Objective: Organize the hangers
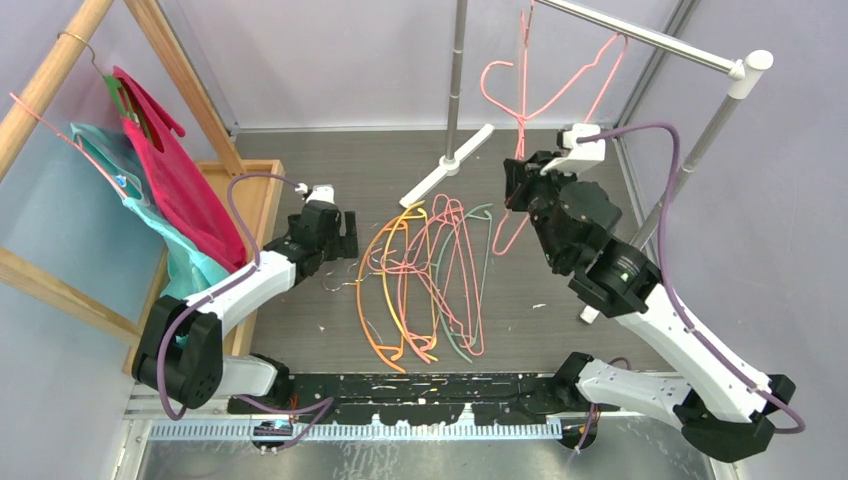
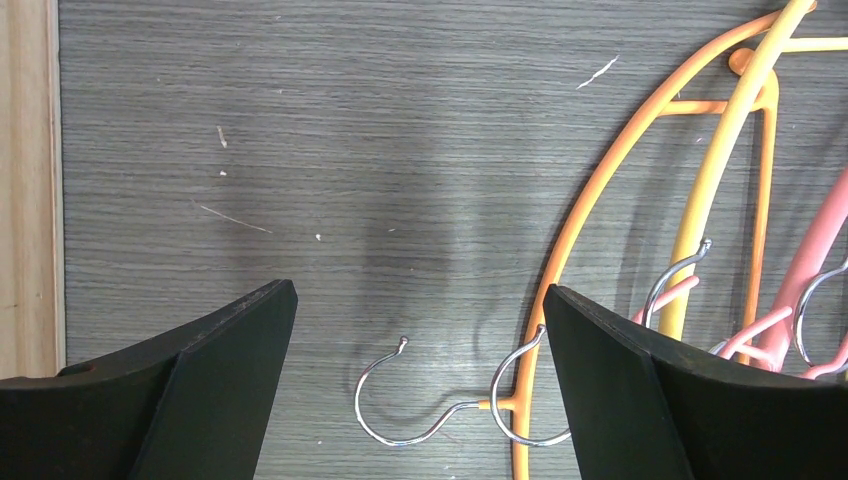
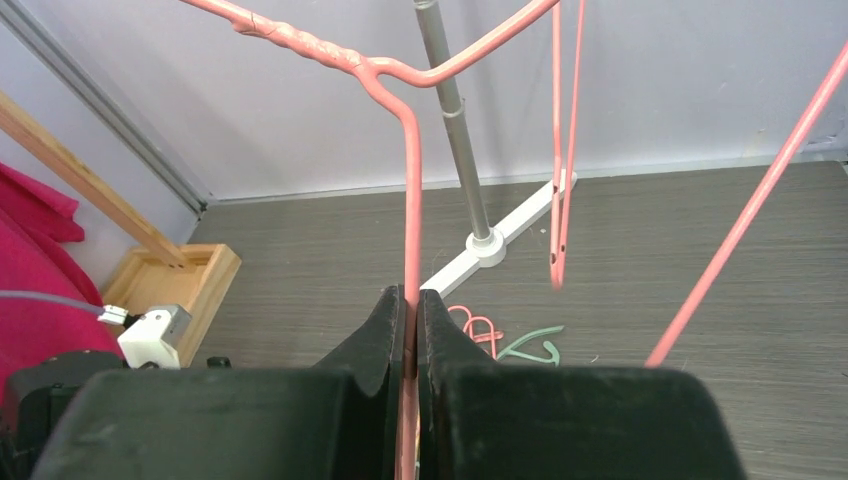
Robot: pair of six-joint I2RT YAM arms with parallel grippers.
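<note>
The right gripper (image 3: 411, 300) has its black fingers (image 3: 380, 335) pressed together on the slim rod of a smooth pink plastic hanger (image 3: 411, 200) rising above them. The left gripper (image 2: 420, 290) gapes wide over the grey wood-grain table (image 2: 300, 130). Curved orange, yellow and pink plastic hangers (image 2: 590, 200) lie by its right finger, and one of their thin chrome hooks (image 2: 359, 395) sits between the fingers.
</note>
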